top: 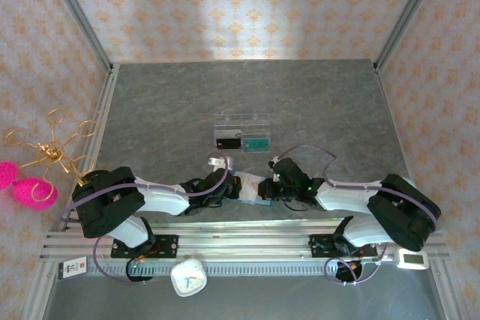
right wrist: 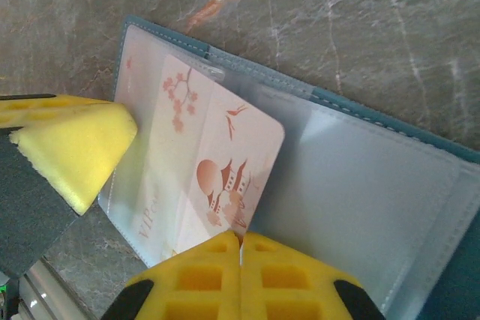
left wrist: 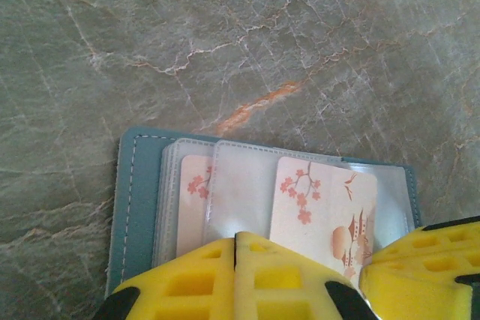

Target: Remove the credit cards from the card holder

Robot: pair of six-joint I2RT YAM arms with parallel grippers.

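In open card holder (left wrist: 139, 200): blossom-print card (right wrist: 217, 162) half out of sleeve | right fingers (right wrist: 187, 282) clamp it | left fingers (left wrist: 187, 282) closed

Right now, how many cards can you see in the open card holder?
2: one pink blossom-print card half out of the card holder, another still sleeved at its left; more may be hidden.

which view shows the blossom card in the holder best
Right wrist: the pink blossom card shows almost whole, angled out of the card holder. Left wrist shows its upper part above the yellow pincer pads. From the top camera it is too small to tell.
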